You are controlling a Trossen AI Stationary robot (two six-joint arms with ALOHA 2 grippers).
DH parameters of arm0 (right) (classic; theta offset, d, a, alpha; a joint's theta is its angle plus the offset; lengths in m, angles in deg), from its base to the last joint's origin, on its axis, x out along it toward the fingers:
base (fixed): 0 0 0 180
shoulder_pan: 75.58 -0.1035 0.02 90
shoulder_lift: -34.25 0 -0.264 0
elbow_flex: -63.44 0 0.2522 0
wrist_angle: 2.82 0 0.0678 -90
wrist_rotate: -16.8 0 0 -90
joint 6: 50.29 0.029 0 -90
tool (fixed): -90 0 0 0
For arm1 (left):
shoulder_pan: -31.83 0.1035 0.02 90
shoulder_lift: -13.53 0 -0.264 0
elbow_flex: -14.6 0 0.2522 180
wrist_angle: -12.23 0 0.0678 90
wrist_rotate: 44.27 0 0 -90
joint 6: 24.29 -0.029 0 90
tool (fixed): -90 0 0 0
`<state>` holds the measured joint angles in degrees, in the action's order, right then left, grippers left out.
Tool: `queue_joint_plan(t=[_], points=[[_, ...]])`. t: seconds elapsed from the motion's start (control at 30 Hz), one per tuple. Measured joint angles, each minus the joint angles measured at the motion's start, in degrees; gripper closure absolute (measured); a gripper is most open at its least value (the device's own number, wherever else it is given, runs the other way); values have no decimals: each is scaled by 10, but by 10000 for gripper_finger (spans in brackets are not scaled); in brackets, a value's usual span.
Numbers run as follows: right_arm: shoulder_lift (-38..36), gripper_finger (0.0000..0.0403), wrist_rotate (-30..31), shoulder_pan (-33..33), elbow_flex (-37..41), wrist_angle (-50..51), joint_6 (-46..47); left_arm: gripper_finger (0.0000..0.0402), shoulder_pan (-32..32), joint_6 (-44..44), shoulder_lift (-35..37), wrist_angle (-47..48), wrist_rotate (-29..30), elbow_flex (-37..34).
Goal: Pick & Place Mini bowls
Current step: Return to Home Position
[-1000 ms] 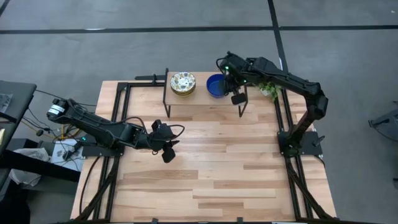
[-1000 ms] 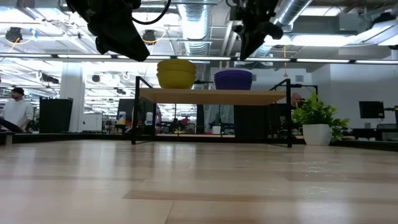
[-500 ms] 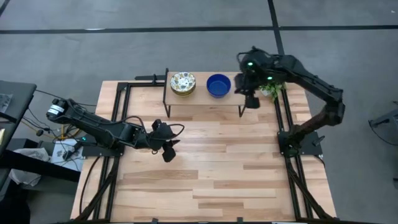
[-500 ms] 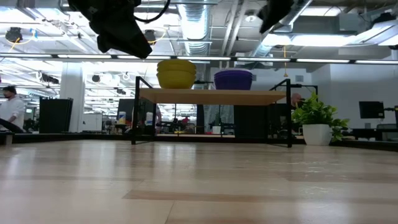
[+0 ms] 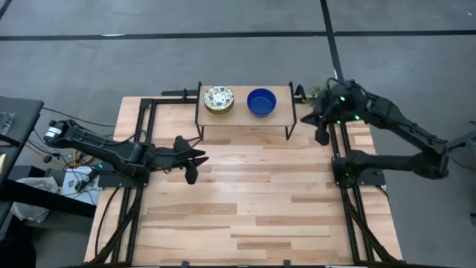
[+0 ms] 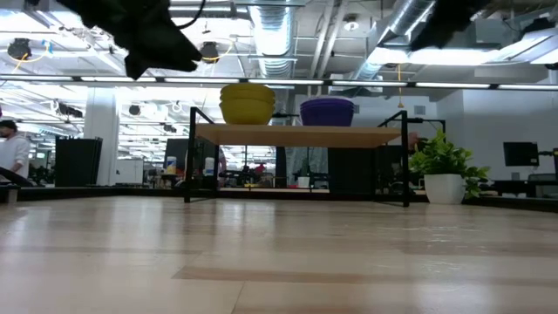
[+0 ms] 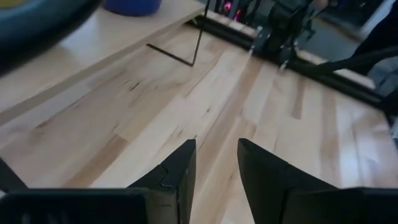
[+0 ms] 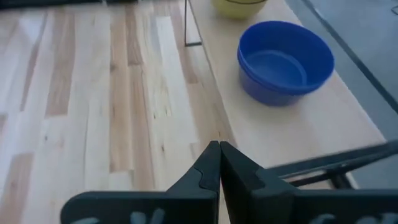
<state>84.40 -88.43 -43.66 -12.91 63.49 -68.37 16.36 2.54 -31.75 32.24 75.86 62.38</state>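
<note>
A small raised wooden shelf [image 5: 242, 112] stands at the table's far edge. On it rest a stack of cream floral bowls [image 5: 219, 99], yellowish from the side [image 6: 247, 102], and beside it blue bowls [image 5: 261, 102] [image 6: 327, 112] [image 8: 285, 61]; how many blue ones are stacked I cannot tell. My left gripper [image 5: 190, 170] [image 7: 216, 163] hovers open over the table's left middle, holding nothing. My right gripper [image 5: 321, 135] [image 8: 219, 155] is shut and empty, in the air right of the shelf, near the table's right edge.
A potted green plant [image 5: 318, 92] [image 6: 445, 170] sits at the far right corner beside the shelf. Black frame rails [image 5: 341, 141] run along both table sides. Bare wooden tabletop [image 5: 260, 201] stretches from the shelf to the near edge. A person [image 6: 10, 153] stands far back in the room.
My right gripper has drawn back from above the blue bowls, moving toward the table's right edge past the shelf's end, leaving the bowls on the shelf. My left gripper has shifted a little toward the left and far edges and turned.
</note>
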Motion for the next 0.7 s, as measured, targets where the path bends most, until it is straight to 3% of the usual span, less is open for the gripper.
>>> queue_joint_plan(t=[0.2,0.7], points=[[-107,403,0,0,68,-19,67,285,-22,-34,88,-47,0,-66],[-385,403,2,1,153,-15,201,285,-26,-101,320,-50,0,-170]])
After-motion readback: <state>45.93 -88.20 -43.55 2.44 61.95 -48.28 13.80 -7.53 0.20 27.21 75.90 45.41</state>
